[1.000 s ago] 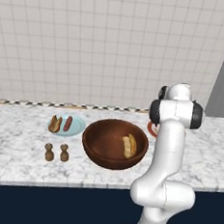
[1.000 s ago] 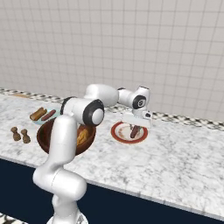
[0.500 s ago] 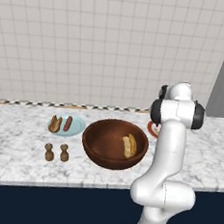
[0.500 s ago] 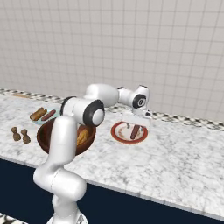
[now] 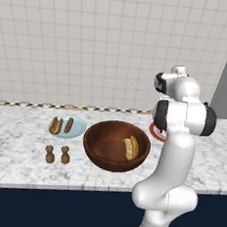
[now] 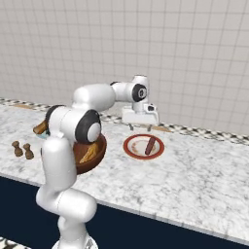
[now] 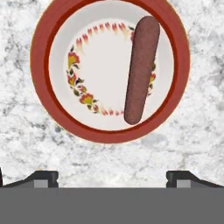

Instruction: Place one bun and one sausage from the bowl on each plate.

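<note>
Blue plate (image 5: 66,127): bun and sausage on it, done.
Red-rim plate (image 7: 43,39): sausage (image 7: 141,69) only, lacks a bun.
Bowl (image 5: 115,145): last bun (image 5: 131,147) inside.
Tool (image 6: 139,127): fingers apart, empty, above red-rim plate.

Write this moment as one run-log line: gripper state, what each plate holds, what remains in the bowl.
gripper: open, above red-rimmed plate | red-rimmed plate: sausage only | blue plate: bun and sausage | bowl: one bun left

pale tiled wall (image 5: 92,44), grey-veined marble counter (image 6: 194,170), dark navy cabinet front (image 5: 52,210)
</note>
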